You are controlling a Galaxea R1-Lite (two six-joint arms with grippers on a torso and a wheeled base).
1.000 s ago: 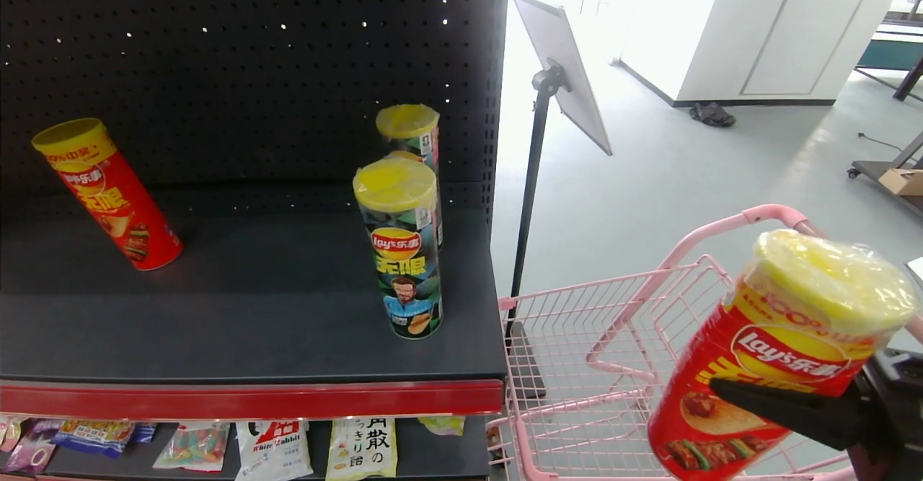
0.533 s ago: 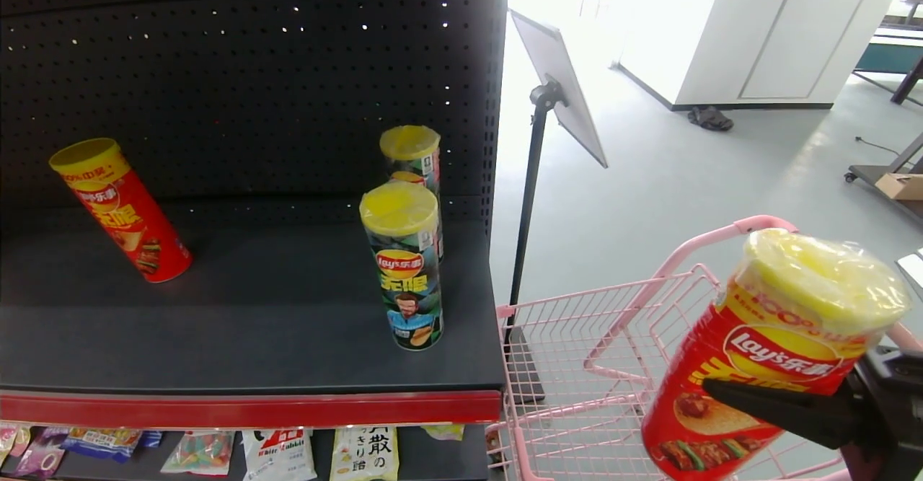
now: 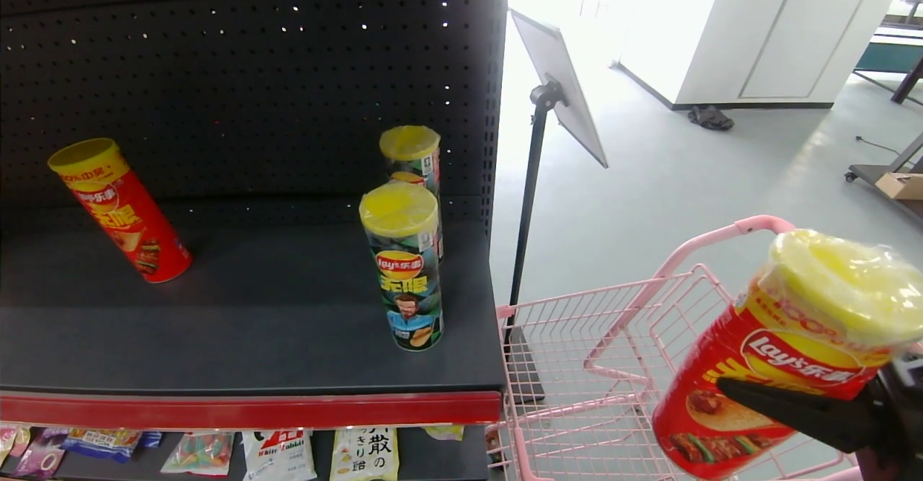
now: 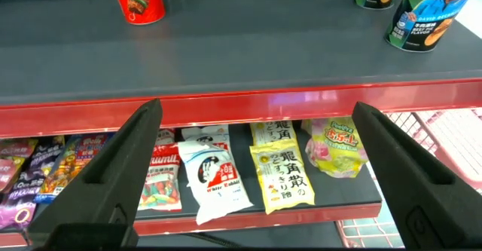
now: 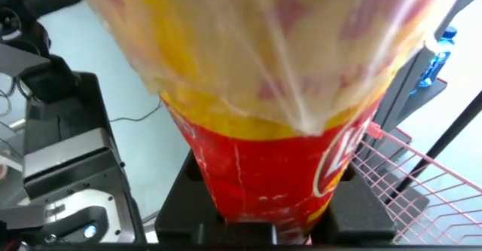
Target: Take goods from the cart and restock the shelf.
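Shelf: dark grey metal shelf board [image 3: 274,322] with a red front strip [image 3: 245,409] and a black perforated back panel.
Held can: tall red cardboard crisp tube with a yellow plastic lid under clear wrap [image 3: 779,358], off the shelf's right end and nearer the camera, above the cart, tilted with its lid leaning away from the shelf.
Right gripper: black two-finger claw [image 3: 764,394] clenched around the lower half of the held tube; the right wrist view has a finger pressed on each side of the red wall.
Left gripper: black two-finger claw [image 4: 256,111] released, fingers spread wide with nothing between them, in front of the shelf's red strip and slightly below it.
Cart: pink wire shopping cart [image 3: 577,344] just beside the shelf's right end, on the floor.
Red can on shelf: matching red tube with yellow lid [image 3: 119,210] near the shelf's left end, towards the back, appearing to lean left.
Green cans: two dark green tubes with yellow lids at the shelf's right end, upright; one near the front edge [image 3: 404,265], the other right behind it [image 3: 411,153].
Snack bags: flat plastic packets [image 3: 360,452] on the tier under the shelf.
Sign stand: black pole with a white board [image 3: 533,178] right of the shelf, behind the cart.
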